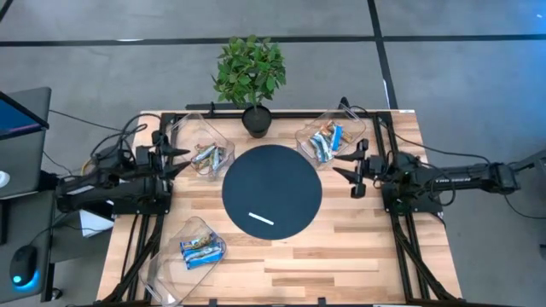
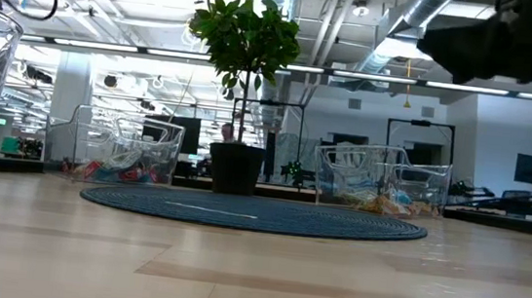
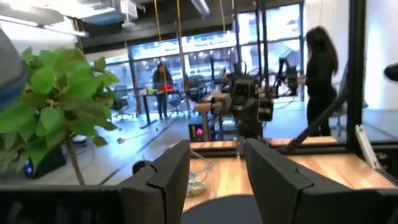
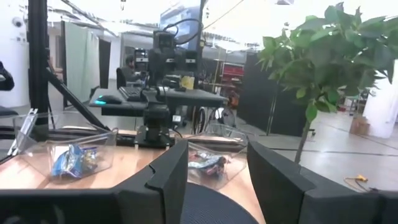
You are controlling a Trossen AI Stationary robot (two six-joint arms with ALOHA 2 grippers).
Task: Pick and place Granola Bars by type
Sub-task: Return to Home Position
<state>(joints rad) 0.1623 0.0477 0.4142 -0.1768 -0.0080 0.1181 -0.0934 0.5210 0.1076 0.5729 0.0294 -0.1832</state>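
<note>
So both arms are parked out at the sides of the desk (image 1: 358, 247), nothing in either one. Going by the overhead view and taking the round dark mat (image 1: 272, 191) as the clock face, the left end effector (image 1: 177, 160) sits at 9 o'clock just off the mat's edge. Its fingers are spread apart with only air between them. The right end effector (image 1: 341, 165) mirrors it at 3 o'clock, also spread and empty. Both point in toward the mat.

All the granola bars (image 1: 210, 157) I can see are inside clear bins, none loose on the desk or the mat. There are three bins:
- The top-left bin (image 1: 192, 130) is at about 10 o'clock and holds a small brownish-red heap. It lies just beside the left end effector, at roughly its 1 o'clock, not touching the fingers.
- The top-right bin (image 1: 348, 119) is at about 1 o'clock with a blue, white and orange heap. It lies near the right end effector, at about its 11 o'clock.
- The bottom-left bin (image 1: 171, 256) is at about 7 o'clock with blue-and-white wrappers, well apart from both arms.

I can't count the bars per bin, as they overlap in each heap.

Other things: one thin white strip (image 1: 261, 218) lying on the mat toward 6 o'clock, and one potted plant (image 1: 250, 72) at 12 o'clock between the two top bins.
</note>
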